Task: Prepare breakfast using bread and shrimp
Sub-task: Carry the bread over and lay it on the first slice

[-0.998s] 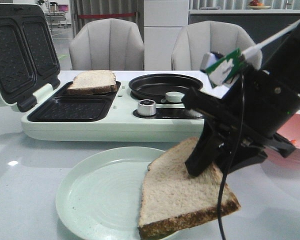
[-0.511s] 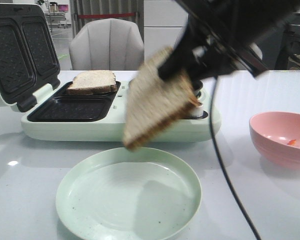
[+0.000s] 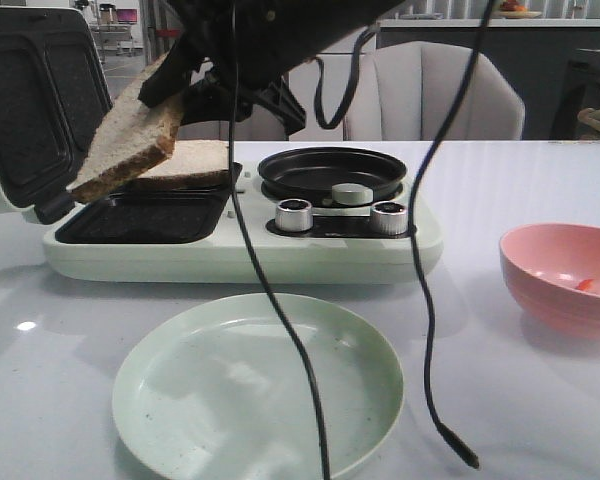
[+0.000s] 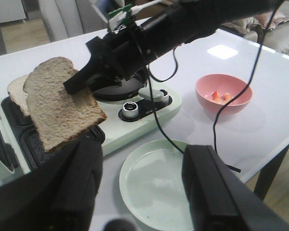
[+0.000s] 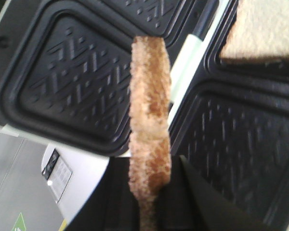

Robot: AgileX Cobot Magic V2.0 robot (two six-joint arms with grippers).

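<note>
beige, porous bread slice with a rough brown crust hangs tilted at upper left of the front view, clenched edge-on in the right gripper over the sandwich maker's empty ridged black tray; a second slice lies flat in the tray behind. soft bread could tear, slip, or land crooked across the tray rim if dropped at this tilt. left gripper is released and empty; shrimp sits in the smooth pink bowl, mid right.
</note>
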